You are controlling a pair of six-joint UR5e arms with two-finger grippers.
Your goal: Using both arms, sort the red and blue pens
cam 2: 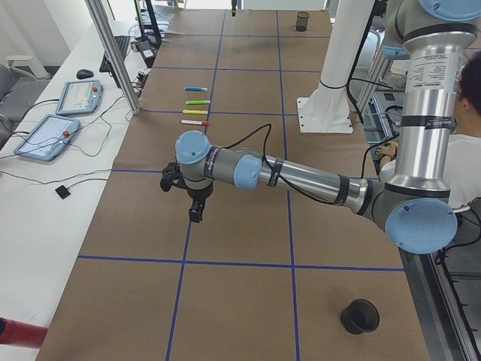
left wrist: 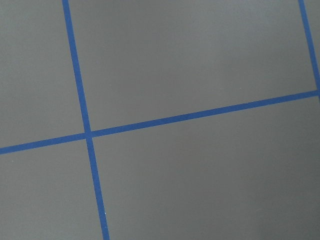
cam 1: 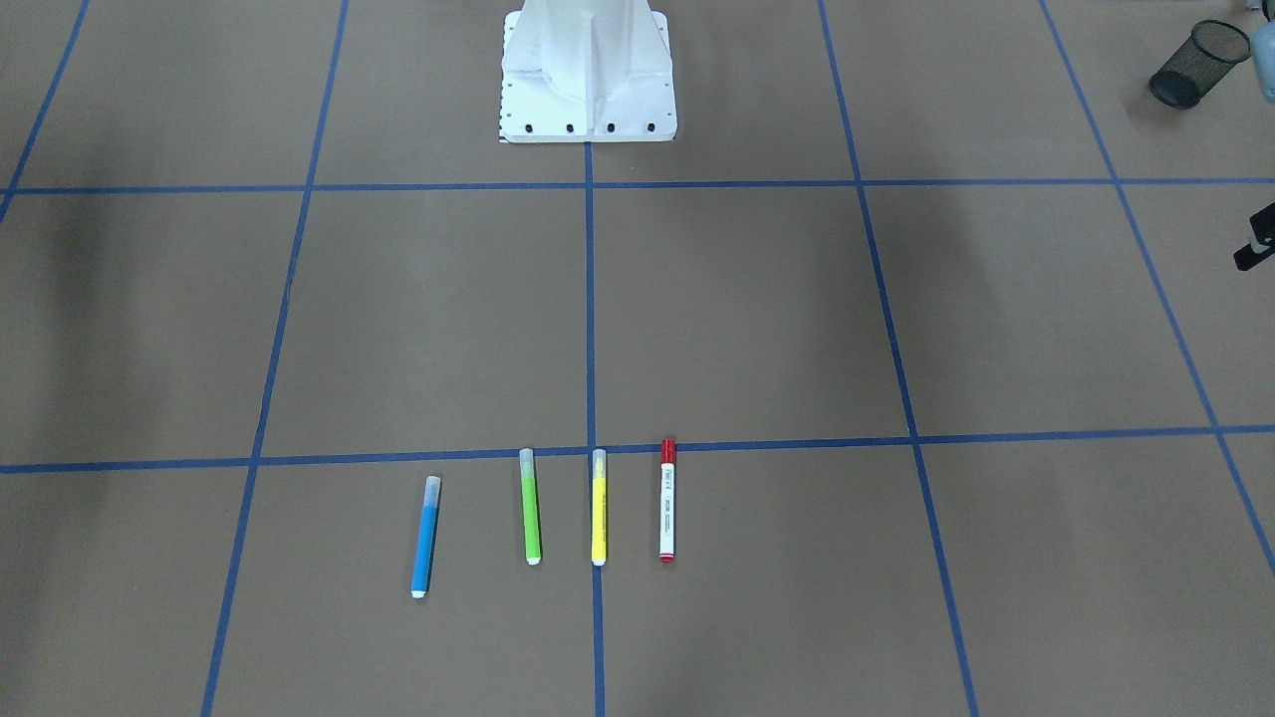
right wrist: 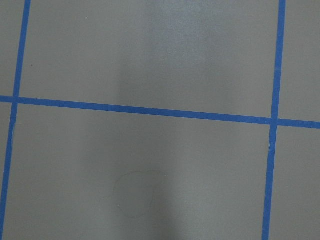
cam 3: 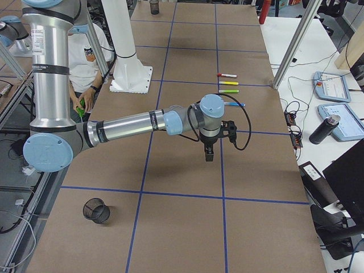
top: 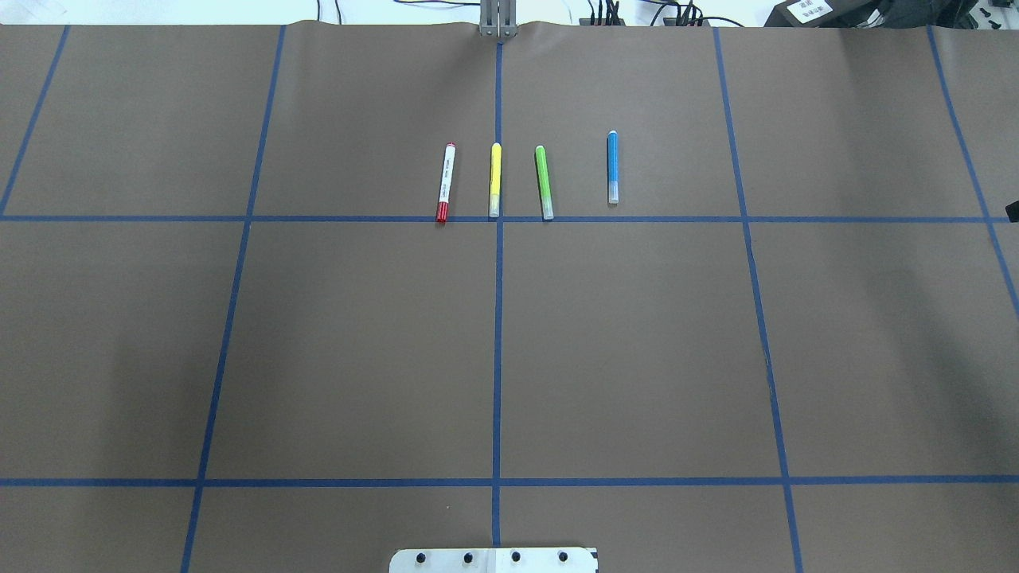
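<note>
Four pens lie in a row on the brown table. The red pen (cam 1: 667,500) (top: 446,183) has a white barrel and a red cap. The blue pen (cam 1: 425,536) (top: 612,167) lies at the row's other end. Between them sit a yellow pen (top: 495,180) and a green pen (top: 544,182). My left gripper (cam 2: 195,213) hangs above the table, well short of the red pen (cam 2: 195,122). My right gripper (cam 3: 209,154) hovers short of the blue pen (cam 3: 235,104). I cannot tell whether either is open or shut. Both wrist views show only paper and tape.
The white pedestal base (cam 1: 588,75) stands at the robot's side of the table. A black mesh cup (cam 3: 95,210) sits near the right end, another cup (cam 2: 358,316) near the left end. A seated person (cam 3: 85,51) is behind the robot. Blue tape lines grid the table.
</note>
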